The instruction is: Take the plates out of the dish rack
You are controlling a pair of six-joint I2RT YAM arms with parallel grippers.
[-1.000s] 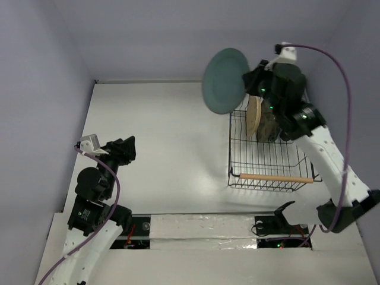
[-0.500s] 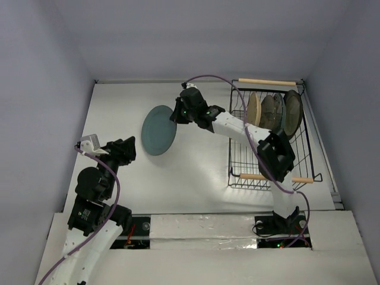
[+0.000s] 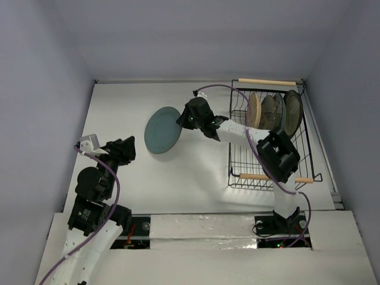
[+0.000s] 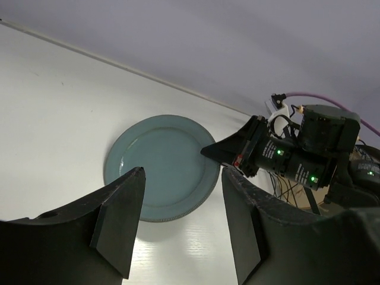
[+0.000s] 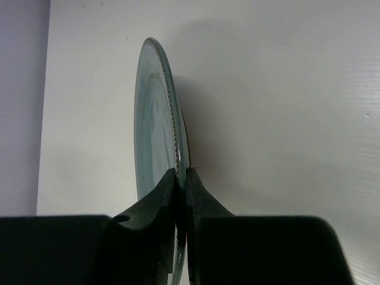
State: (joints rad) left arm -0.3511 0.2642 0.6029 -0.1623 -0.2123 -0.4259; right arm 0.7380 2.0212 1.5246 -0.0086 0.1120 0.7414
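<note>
My right gripper [image 3: 183,120] is shut on the rim of the plain teal plate [image 3: 161,129] and holds it tilted, low over the white table left of the dish rack [image 3: 231,148]. In the right wrist view the fingers [image 5: 181,172] pinch the plate [image 5: 154,119] edge-on. My left gripper [image 3: 127,148] is open and empty, near the plate's left. The left wrist view shows the plate [image 4: 160,163] beyond its open jaws, with the right gripper [image 4: 237,151] on the rim. The tan plate [image 3: 254,110], a grey plate [image 3: 270,111] and a dark-rimmed plate [image 3: 292,111] stand upright in the rack.
The black wire rack has wooden handles at its far end [image 3: 267,82] and near end [image 3: 276,177]. The right arm's purple cable [image 3: 237,95] arcs over the rack's left side. Walls close the table at the back and both sides.
My right arm swung the teal plate from above the rack down and left over the table, then shifted it only slightly. The left arm has not moved.
</note>
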